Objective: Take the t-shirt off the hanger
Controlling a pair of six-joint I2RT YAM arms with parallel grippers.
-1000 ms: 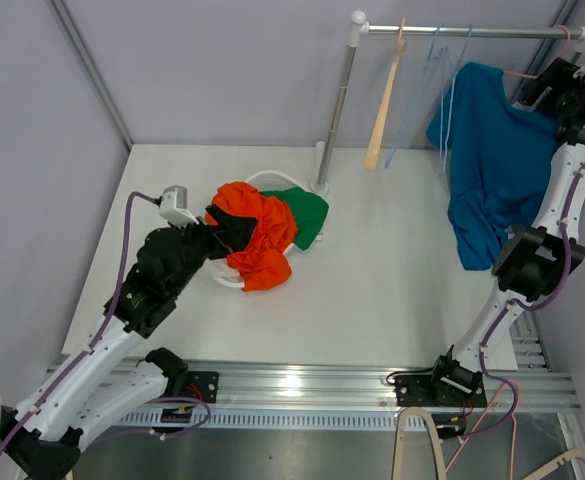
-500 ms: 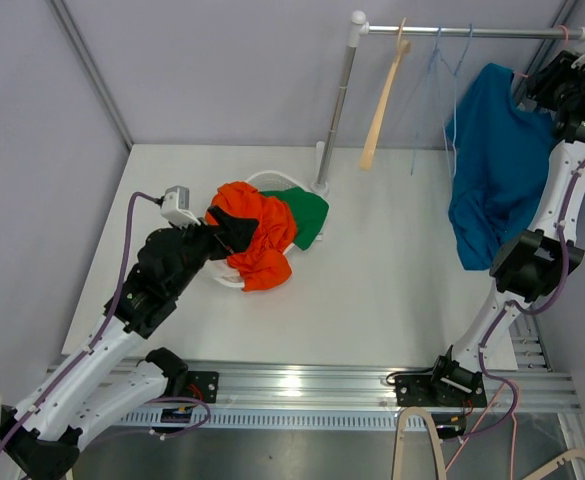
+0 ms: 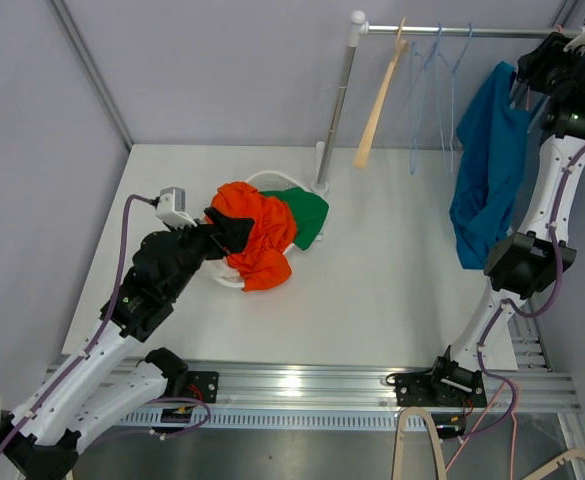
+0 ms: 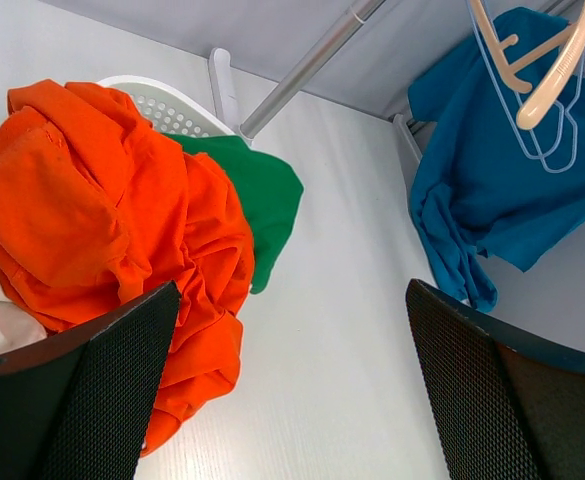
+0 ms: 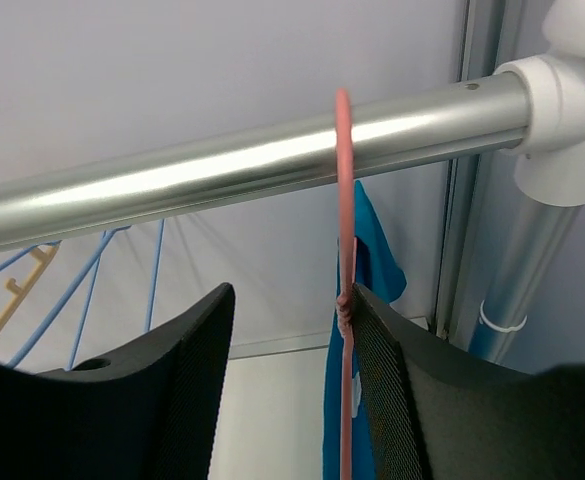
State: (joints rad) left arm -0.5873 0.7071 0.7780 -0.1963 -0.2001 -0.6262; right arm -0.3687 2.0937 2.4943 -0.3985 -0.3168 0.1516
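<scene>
The blue t-shirt hangs bunched at the right end of the rail, and it also shows in the left wrist view. It hangs from a thin pink hanger hooked over the rail. My right gripper is raised just under the rail, jaws apart; the hanger's twisted neck stands between them, against the right finger. My left gripper is open and holds nothing, well above the table beside the laundry basket.
A white basket holds orange and green clothes. A wooden hanger and thin blue hangers hang on the rail. The rail's upright post stands behind the basket.
My right gripper has risen toward the rail's right end. The t-shirt has swung right and hangs narrower. The wooden hanger has swung slightly left. The left arm has not moved.
</scene>
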